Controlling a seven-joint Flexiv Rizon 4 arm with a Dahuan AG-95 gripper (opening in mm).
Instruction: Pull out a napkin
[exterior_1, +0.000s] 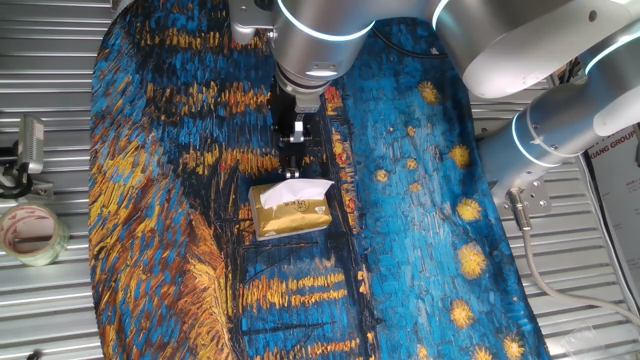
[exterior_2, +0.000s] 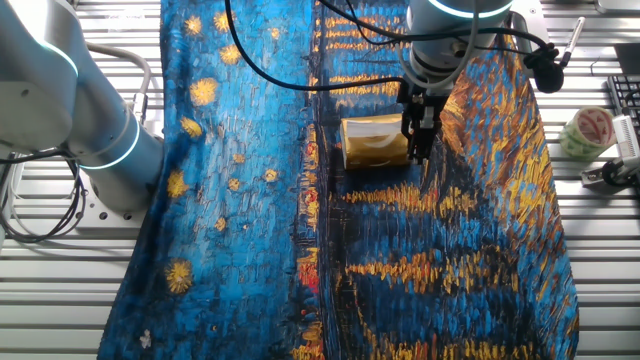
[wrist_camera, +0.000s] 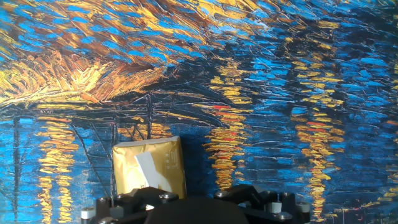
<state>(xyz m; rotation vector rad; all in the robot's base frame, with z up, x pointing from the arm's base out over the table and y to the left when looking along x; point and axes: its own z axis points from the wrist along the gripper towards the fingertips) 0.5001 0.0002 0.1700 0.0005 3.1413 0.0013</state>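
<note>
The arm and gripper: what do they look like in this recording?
The arm has smooth silver-white rounded links with glowing cyan-white rings at the joints. Black cables loop to its wrist. The gripper is black, narrow and two-fingered, with bolt heads visible in the hand view.

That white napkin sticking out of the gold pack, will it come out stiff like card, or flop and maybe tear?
The napkin will probably flop: its exposed part already lies crumpled and folded above the gold pack. It looks thin, so a hard tug may tear it. The pack looks small and light and lies loose on the cloth, so it may lift or slide along when the gripper pulls.
</note>
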